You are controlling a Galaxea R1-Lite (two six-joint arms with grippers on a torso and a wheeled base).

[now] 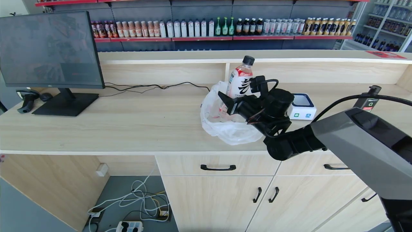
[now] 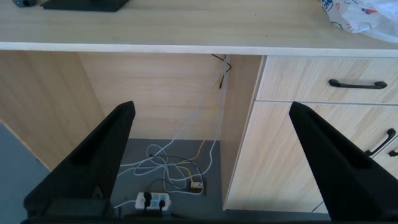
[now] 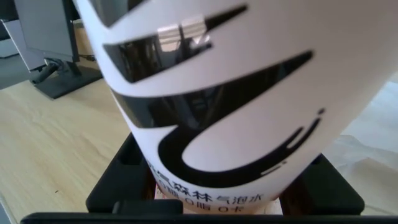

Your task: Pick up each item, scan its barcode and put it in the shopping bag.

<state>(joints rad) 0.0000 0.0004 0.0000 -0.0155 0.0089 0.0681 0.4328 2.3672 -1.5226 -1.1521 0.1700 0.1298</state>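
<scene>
A drink bottle (image 1: 239, 79) with a white label and black cap stands upright over the mouth of the white plastic shopping bag (image 1: 225, 124) on the counter. My right gripper (image 1: 235, 101) is shut on the bottle's lower part, and its label (image 3: 211, 112) sits close before the right wrist camera. A white barcode scanner box (image 1: 302, 107) sits just behind the right wrist. My left gripper (image 2: 211, 162) hangs open near counter height, facing the cabinet front, and holds nothing.
A monitor (image 1: 51, 51) on its stand sits at the counter's left, with a handheld scanner (image 1: 27, 101) beside it and cables (image 1: 145, 87) running along the back. Drawers and doors (image 1: 219, 180) lie below. Floor cables and a power strip (image 2: 155, 199) lie under the counter.
</scene>
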